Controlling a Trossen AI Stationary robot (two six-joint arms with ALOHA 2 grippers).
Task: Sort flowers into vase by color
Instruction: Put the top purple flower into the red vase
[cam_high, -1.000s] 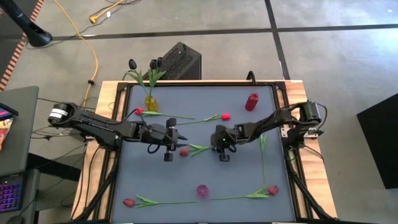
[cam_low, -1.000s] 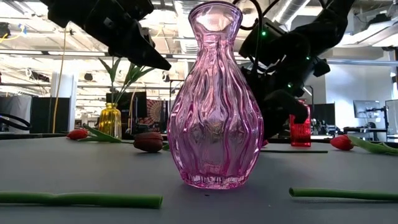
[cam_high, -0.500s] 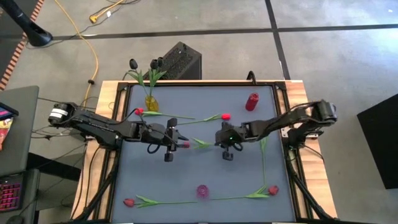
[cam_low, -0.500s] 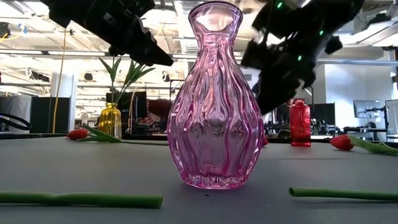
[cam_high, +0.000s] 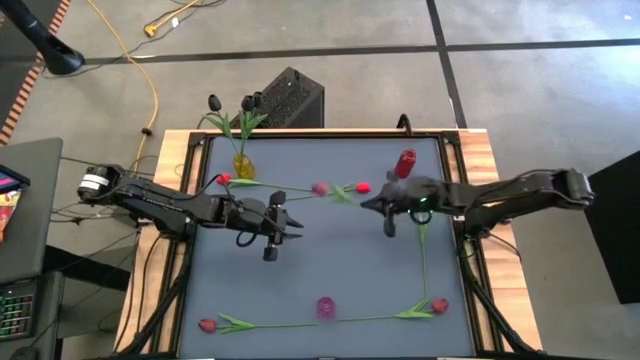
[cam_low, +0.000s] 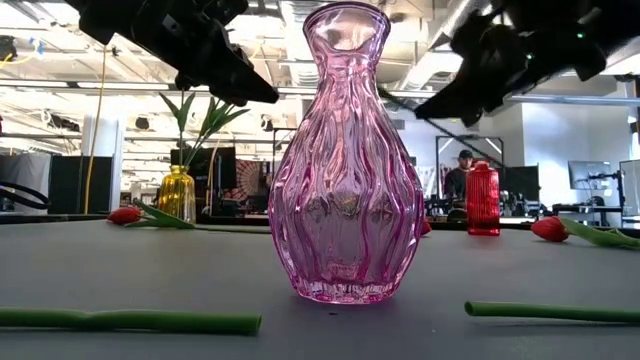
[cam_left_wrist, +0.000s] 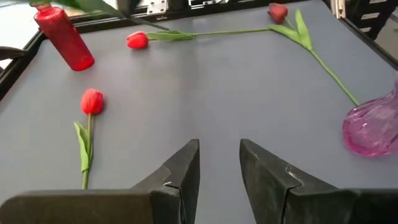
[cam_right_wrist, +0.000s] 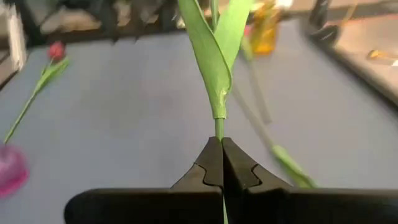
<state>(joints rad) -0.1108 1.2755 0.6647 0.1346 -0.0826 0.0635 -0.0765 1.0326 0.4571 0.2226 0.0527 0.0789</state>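
Observation:
My right gripper (cam_high: 367, 203) hangs over the far middle of the table, near the red vase (cam_high: 405, 163), shut on a crimson tulip (cam_high: 320, 188). The tulip's head points toward the table's left. My left gripper (cam_high: 292, 222) hovers open over the table's left middle, holding nothing. A yellow vase (cam_high: 243, 163) at the far left holds dark tulips by their stems. A pink vase (cam_high: 326, 307) stands at the near middle. Red tulips (cam_high: 222, 179) (cam_high: 362, 187) lie flat on the far half of the table. Two more (cam_high: 207, 325) (cam_high: 438, 305) lie near the front edge. My right gripper pinches the tulip's stem (cam_right_wrist: 219, 127) between its two shut fingers, just below the pair of green leaves (cam_right_wrist: 214, 50). The fingers come level from the table's right and lie along the stem. The flower is lifted clear and sticks out ahead of the fingertips.
A red tulip lies on the table's right side, below my right arm. A black box (cam_high: 290, 97) sits beyond the far edge. In the low view the pink vase (cam_low: 345, 160) fills the foreground. The mat's middle (cam_high: 330, 250) is bare.
My right gripper has picked the crimson tulip up from the middle of the table. It has carried it up and toward the far right, near the red vase. The tulip is now lifted clear, with its head farther toward the far edge.

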